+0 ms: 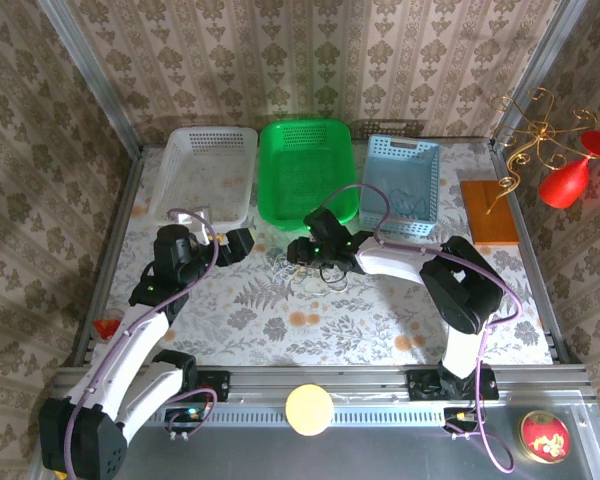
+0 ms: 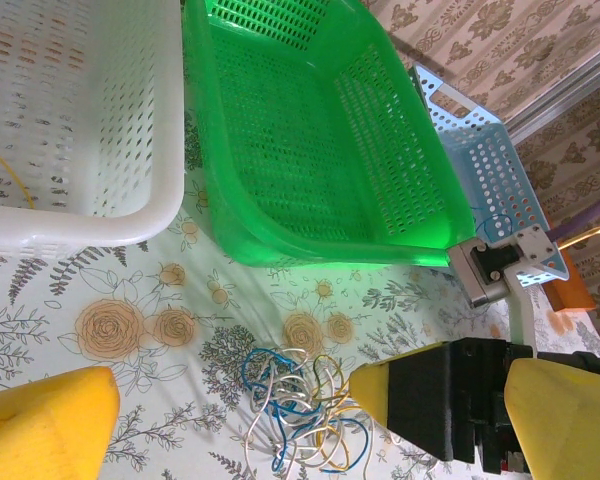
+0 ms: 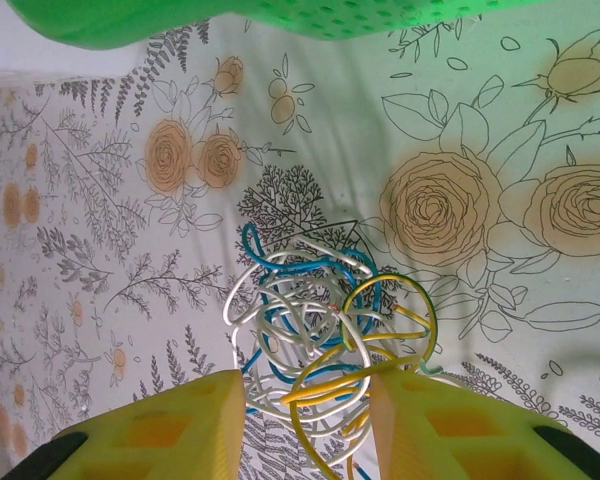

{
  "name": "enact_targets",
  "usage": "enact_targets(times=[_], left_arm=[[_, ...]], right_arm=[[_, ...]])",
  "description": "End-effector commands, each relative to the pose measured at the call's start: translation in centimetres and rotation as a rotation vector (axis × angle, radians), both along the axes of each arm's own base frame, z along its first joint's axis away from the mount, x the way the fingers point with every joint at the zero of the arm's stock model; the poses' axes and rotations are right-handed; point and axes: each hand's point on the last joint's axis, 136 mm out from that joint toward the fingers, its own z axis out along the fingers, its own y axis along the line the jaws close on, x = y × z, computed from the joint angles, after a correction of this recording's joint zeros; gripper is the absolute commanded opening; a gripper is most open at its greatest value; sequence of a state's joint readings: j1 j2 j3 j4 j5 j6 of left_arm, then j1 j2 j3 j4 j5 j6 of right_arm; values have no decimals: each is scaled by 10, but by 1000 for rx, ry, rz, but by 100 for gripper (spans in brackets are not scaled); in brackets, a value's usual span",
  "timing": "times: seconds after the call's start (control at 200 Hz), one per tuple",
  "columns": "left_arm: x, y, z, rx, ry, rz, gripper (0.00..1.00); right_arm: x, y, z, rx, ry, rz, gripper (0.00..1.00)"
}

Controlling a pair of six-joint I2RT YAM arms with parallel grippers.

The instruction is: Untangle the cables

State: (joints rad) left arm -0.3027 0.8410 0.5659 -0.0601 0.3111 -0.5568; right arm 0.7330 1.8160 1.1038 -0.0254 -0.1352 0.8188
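Before green basket (image 3: 130,20): cables (image 3: 310,320) tangled, lower loops cut off; right tool (image 3: 305,385) part-open astride them; left tool (image 1: 245,243) wide open.

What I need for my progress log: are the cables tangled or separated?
Tangled: the blue, white and yellow cables lie in one knotted clump on the table, loops interlaced.

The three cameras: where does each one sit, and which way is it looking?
Top external: above and behind the arms, looking down on the table; shows left arm, right arm and cable tangle.
Left wrist: on the left arm, looking across toward the green basket; left fingers frame the bottom.
Right wrist: on the right arm, looking down at the cable tangle; right fingers straddle it.
Shared: both wrist views show the cable tangle and green basket.
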Motion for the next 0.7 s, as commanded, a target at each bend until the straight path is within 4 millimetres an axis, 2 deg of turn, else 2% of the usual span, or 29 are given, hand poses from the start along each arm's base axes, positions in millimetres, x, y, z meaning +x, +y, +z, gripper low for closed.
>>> enact_targets(times=[0.0,0.245,0.42,0.695], left_arm=[[0,-3,9,-2,-43,-17,100],[1,-4,9,-4,-44,-18,100],[2,-5,9,-6,-41,-20,100],[2,-6,6,-1,-38,-28,100]], right_arm=[[13,1,1,-3,-17,-27,39],[19,0,-6,-14,-7,-36,34],[20,-4,-8,-26,-7,-37,23],[14,-7,10,-22,-43,3,0]])
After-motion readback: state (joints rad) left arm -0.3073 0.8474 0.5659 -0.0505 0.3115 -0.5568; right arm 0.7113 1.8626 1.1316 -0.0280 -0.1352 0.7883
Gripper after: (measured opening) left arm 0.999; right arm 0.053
